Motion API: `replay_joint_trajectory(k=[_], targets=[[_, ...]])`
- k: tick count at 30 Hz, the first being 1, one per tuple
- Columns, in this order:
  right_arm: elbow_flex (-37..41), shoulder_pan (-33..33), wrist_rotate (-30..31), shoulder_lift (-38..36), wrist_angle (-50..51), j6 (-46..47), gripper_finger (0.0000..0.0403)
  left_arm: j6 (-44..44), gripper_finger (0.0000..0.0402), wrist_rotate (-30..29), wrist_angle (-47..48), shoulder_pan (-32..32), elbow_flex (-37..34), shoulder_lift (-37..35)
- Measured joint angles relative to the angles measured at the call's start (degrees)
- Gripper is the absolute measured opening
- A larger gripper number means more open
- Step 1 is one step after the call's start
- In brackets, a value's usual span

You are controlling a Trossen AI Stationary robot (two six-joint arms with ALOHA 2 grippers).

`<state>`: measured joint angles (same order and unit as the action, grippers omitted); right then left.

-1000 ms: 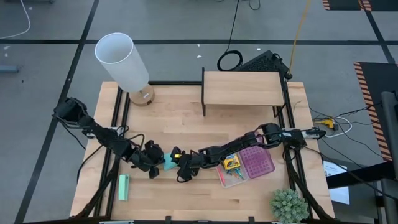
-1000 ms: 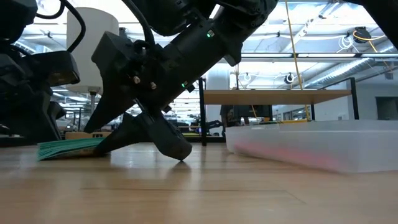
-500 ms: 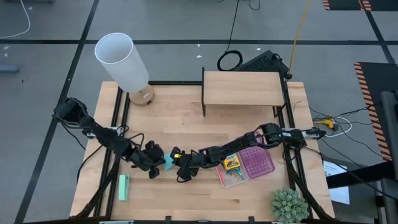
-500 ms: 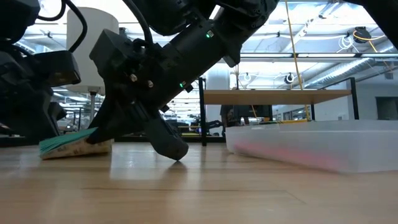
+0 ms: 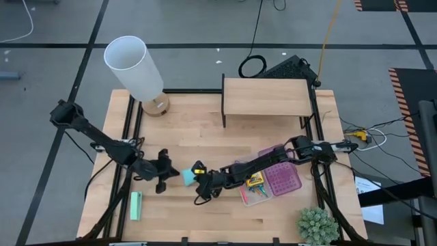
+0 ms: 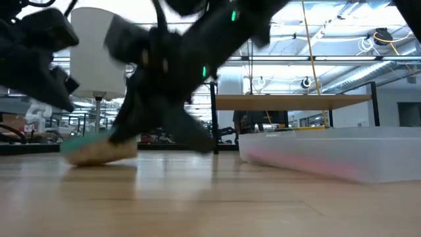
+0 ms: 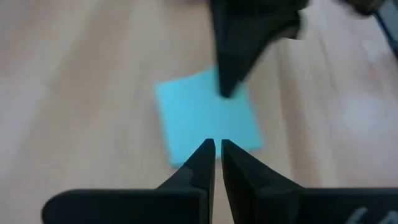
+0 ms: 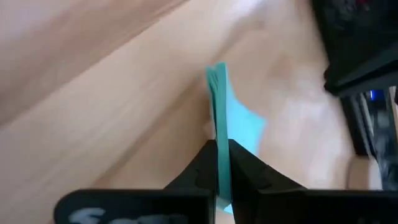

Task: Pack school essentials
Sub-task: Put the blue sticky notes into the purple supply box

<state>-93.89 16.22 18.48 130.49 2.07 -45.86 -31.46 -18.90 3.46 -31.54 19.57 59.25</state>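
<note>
The light-blue square note pad (image 5: pixel 186 178) sits left of the table's middle, between my two grippers. My right gripper (image 5: pixel 196 180) reaches it from the table's right and is shut on it; the right wrist view shows the note pad (image 8: pixel 239 121) nearly edge-on. My left gripper (image 5: pixel 166 179) is shut a little to the pad's left. In the left wrist view its tips (image 7: pixel 216 148) hover at the note pad's (image 7: pixel 205 115) near edge. The yellow crayon box (image 5: pixel 254 179) lies in a clear box (image 5: pixel 246 195) with other small stationery. My right gripper pinches the note pad's edge (image 8: pixel 218 121) on the side toward the table's right between its two fingers, across several sheets. The fingers (image 7: pixel 235 68) come in low from the table's right. In the blurred low view the note pad (image 6: pixel 99 150) is low at the table top.
A pink lid (image 5: pixel 282 176) lies beside the clear box. A green block (image 5: pixel 136 205) lies near the front left. A white lamp (image 5: pixel 136 68) stands at the back left, a wooden shelf (image 5: pixel 266 99) at the back and a small plant (image 5: pixel 317 225) at the front right.
My left gripper has risen higher above the table, just left of the note pad. My right gripper has stayed on the pad, tipped one edge of it up off the table, and shifted it slightly toward the table's right.
</note>
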Motion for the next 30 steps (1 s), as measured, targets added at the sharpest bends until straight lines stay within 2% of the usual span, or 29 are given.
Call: replay_joint_trajectory(k=[5, 7, 11, 16, 21, 25, 30], targets=[[-0.2, 2.3, 5.2, -4.8, 5.9, 10.3, 0.0011, 7.4, 0.003, -9.4, 0.8, 0.0, 0.0, -4.8], [-0.2, 3.5, 6.1, -6.9, 8.5, 13.9, 0.0011, 8.5, 0.003, -10.9, 0.8, 0.1, 0.0, -5.6], [-0.2, 6.0, 8.6, -11.8, 13.3, 20.8, 0.0011, 7.5, 0.003, -11.2, 0.7, 0.0, 0.0, -5.5], [-0.2, 8.8, 8.8, -17.3, 20.7, 28.3, 0.0011, 4.7, 0.003, -11.4, -1.8, -1.6, 0.1, -4.0], [-0.2, 11.9, 16.0, -22.8, 29.9, 34.4, 0.0011, 5.8, 0.0031, -11.3, -8.7, -3.5, 0.1, -1.1], [1.7, 14.0, 20.2, -26.7, 35.1, 38.7, 0.0011, 7.1, 0.0031, -11.2, -13.5, -3.9, 0.2, 1.6], [6.6, 15.8, 20.6, -32.4, 37.2, 42.3, 0.0011, 7.0, 0.0031, -11.2, -16.4, -3.8, 0.2, 4.6]])
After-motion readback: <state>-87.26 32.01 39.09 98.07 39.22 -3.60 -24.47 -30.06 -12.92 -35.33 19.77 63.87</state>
